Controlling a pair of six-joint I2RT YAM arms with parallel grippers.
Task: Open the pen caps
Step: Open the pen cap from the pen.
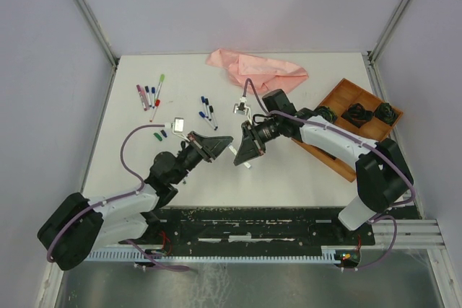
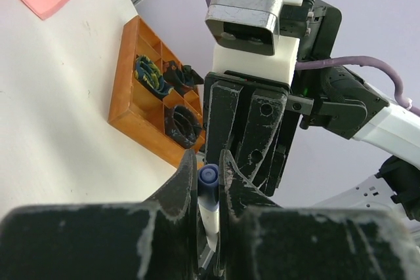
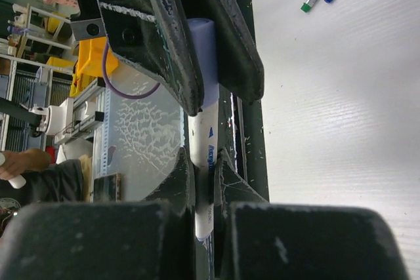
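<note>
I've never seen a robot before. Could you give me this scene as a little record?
held item: one white pen with a bluish cap
left claw: shut on the cap end
right claw: shut on the pen's white part
cap state: looks still on
also on table: loose pens, pink cloth, wooden tray

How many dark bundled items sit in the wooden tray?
3 dark items in the wooden tray: left one, middle one, right one in the top view. The right arm covers part of the tray, so more may be hidden.
</note>
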